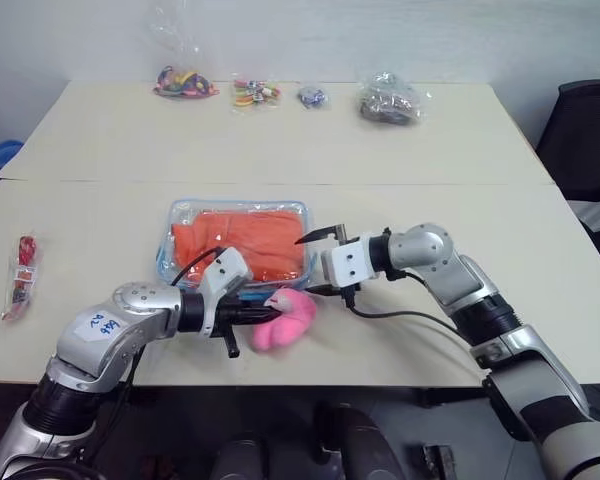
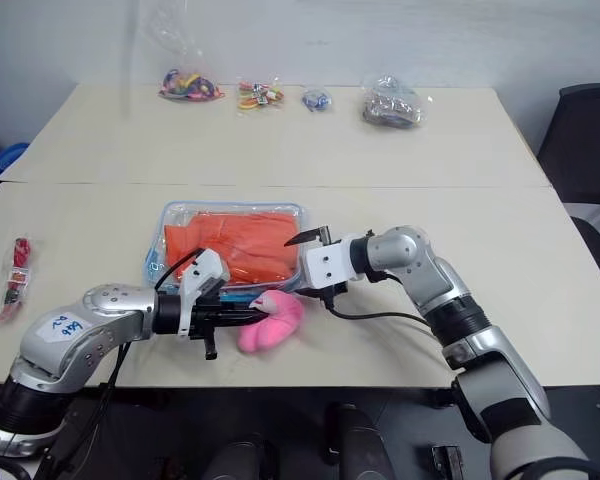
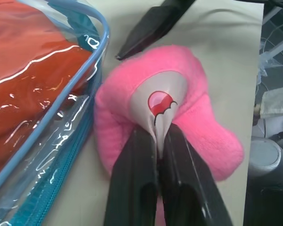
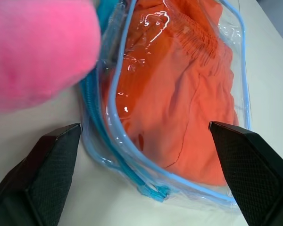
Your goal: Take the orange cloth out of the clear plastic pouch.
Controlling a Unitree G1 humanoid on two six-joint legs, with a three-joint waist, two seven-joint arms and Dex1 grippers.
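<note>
The clear plastic pouch (image 1: 180,212) with light blue zipper edging lies flat on the near table, and the orange cloth (image 1: 242,243) sits folded inside it. A pink plush toy (image 1: 288,320) lies just in front of the pouch's near right corner. My left gripper (image 3: 156,134) is shut on the toy's pale patch (image 3: 156,101). From the right, my right gripper (image 4: 142,128) stands open and straddles that corner of the pouch, its fingers (image 1: 315,236) apart from the plastic. One of its fingers (image 3: 151,23) also shows just beyond the toy.
Several small bags of trinkets (image 1: 256,92) line the far table's back edge, with a crumpled clear bag (image 1: 388,100) at the right end. A small red packet (image 1: 22,275) lies at the near table's left. A black chair (image 1: 585,130) stands at the right.
</note>
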